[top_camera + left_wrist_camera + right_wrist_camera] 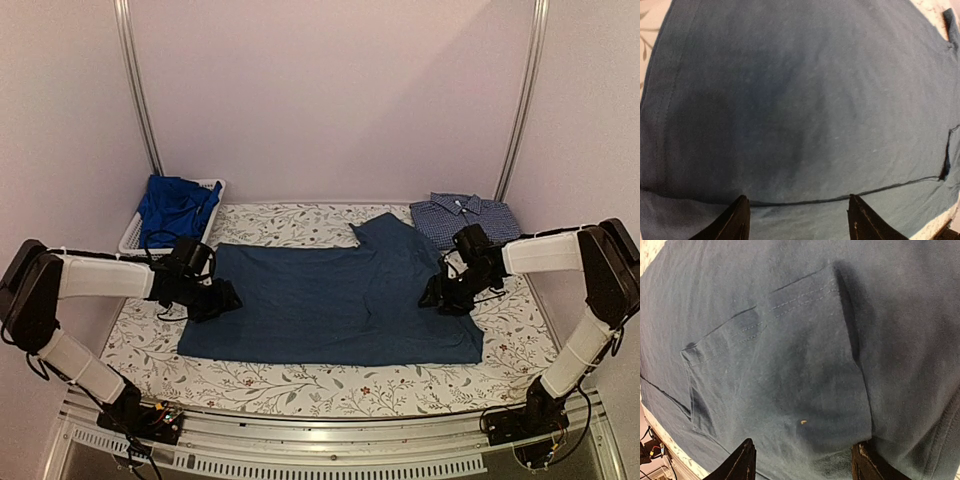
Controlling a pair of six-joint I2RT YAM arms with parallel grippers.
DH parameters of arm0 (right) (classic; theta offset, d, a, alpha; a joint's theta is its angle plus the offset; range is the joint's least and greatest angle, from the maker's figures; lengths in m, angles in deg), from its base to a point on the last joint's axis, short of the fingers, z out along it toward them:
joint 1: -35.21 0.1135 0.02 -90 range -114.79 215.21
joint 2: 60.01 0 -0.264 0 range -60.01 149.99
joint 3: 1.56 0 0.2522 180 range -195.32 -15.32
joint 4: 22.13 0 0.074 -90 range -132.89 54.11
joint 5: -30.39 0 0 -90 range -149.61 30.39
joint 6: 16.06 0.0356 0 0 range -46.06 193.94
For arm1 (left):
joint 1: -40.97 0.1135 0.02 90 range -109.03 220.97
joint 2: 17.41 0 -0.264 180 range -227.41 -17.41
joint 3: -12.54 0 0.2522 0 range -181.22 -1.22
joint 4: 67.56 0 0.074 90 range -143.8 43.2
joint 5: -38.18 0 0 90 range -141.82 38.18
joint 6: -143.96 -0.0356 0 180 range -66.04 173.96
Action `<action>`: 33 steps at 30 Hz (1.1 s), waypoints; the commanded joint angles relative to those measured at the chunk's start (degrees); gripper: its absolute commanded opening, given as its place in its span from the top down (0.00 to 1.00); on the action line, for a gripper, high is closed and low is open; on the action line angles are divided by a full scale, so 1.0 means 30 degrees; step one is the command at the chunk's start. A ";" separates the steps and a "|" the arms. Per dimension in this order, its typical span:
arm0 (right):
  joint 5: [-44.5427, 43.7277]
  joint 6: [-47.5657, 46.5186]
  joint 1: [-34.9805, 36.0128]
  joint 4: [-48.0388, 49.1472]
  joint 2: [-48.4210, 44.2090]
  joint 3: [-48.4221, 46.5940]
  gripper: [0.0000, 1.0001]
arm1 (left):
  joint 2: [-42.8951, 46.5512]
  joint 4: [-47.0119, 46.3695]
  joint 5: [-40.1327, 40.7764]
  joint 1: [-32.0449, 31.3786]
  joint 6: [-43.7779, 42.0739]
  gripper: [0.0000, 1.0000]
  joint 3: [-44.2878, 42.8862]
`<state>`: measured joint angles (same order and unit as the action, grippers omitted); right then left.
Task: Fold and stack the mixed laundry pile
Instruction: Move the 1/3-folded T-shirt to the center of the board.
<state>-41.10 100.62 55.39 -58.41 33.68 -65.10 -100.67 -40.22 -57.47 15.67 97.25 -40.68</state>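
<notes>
While jaws stand open, dark navy T-shirt (330, 300) lies flat mid-frame

At its left edge the left gripper (228, 298) and at its right edge the right gripper (432, 297) both have fingers spread, gripping nothing. Upper right sits the checked shirt (465, 215).

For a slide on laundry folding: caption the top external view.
Spread navy T-shirt with the left pincer and right pincer, both open, over its opposite sides.

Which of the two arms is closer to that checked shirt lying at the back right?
The right gripper. It sits over the navy T-shirt's right side, just in front of the checked shirt; the left gripper is across the T-shirt, at its left edge.
</notes>
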 commanded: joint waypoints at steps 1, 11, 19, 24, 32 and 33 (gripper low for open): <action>0.0451 -0.0882 -0.0018 0.0873 0.1291 -0.0554 0.36 | -0.0666 -0.0286 -0.0133 0.0804 0.1146 0.36 0.1185; 0.1765 0.0303 0.0815 0.1503 0.0868 0.3050 0.36 | 0.2697 0.1043 -0.1212 0.1431 0.3574 0.47 0.5865; 0.2709 0.2516 0.1764 0.1752 -0.1444 0.6743 0.36 | 0.6002 0.2227 -0.2533 0.1269 0.4494 0.50 0.7694; 0.3088 0.3161 0.1976 0.1314 -0.2982 0.7073 0.36 | 0.6106 0.2093 -0.2881 0.0959 0.3208 0.49 0.7171; -0.0062 -0.1115 0.0408 -0.0657 -0.4569 0.0863 0.28 | 0.7793 0.1971 -0.1383 0.1230 -0.0900 0.15 0.2661; -0.0383 -0.1779 0.0206 -0.0566 -0.4229 -0.0106 0.28 | 0.7520 0.1649 -0.1561 0.1457 -0.1396 0.12 0.2123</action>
<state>-36.34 103.24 58.93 -56.80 21.81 -55.41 -78.62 -34.77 -63.50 18.62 100.79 -27.46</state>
